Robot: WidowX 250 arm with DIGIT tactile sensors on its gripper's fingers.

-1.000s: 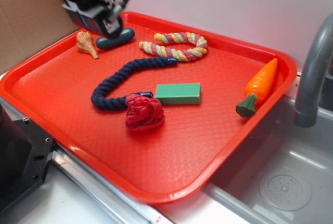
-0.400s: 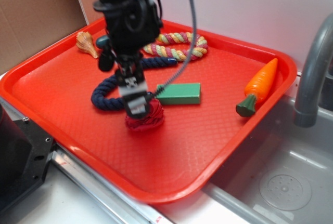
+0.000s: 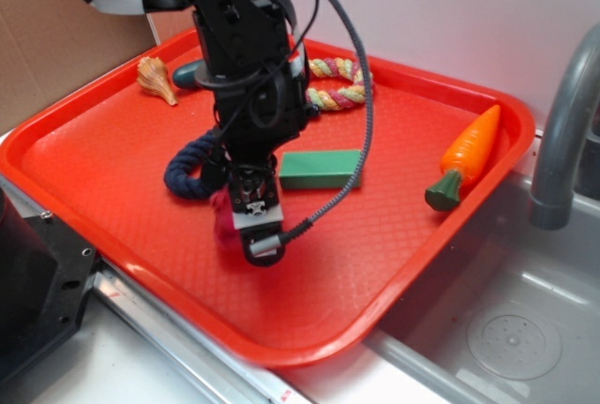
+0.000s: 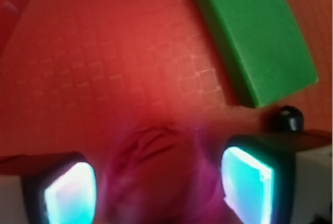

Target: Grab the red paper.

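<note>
- Your gripper [image 3: 255,226] is down at the tray [image 3: 394,263] surface, pointing steeply downward, near the tray's front-middle area.
- The red paper [image 4: 156,174] sits between the two fingers [image 4: 67,193] in the wrist view: a wrinkled crimson wad, blurred, filling most of the gap. In the exterior view only a sliver of the wad shows at the left of the gripper; the arm hides the rest.
- Fingers state: spread apart, one either side of the wad. You cannot confirm contact; the pads look just beside the paper, with no visible squeeze, so treat it as not yet held.
- Why this pose: straddling the wad from above puts its lumpy bulk between the pads, so closing should catch the folds rather than push it away.
- Green block [image 4: 255,37] lies just beyond the wad, apart from the fingers; the dark end of the navy rope [image 3: 187,165] shows near the right finger in the wrist view. Likely risk: the rope end gets pinched together with the paper.
- Carrot toy [image 3: 466,156], braided rope ring [image 3: 339,85] and small orange-tan toy [image 3: 156,78] are well apart, no interference expected.
- Judgement: approach finished, closing step next.
</note>
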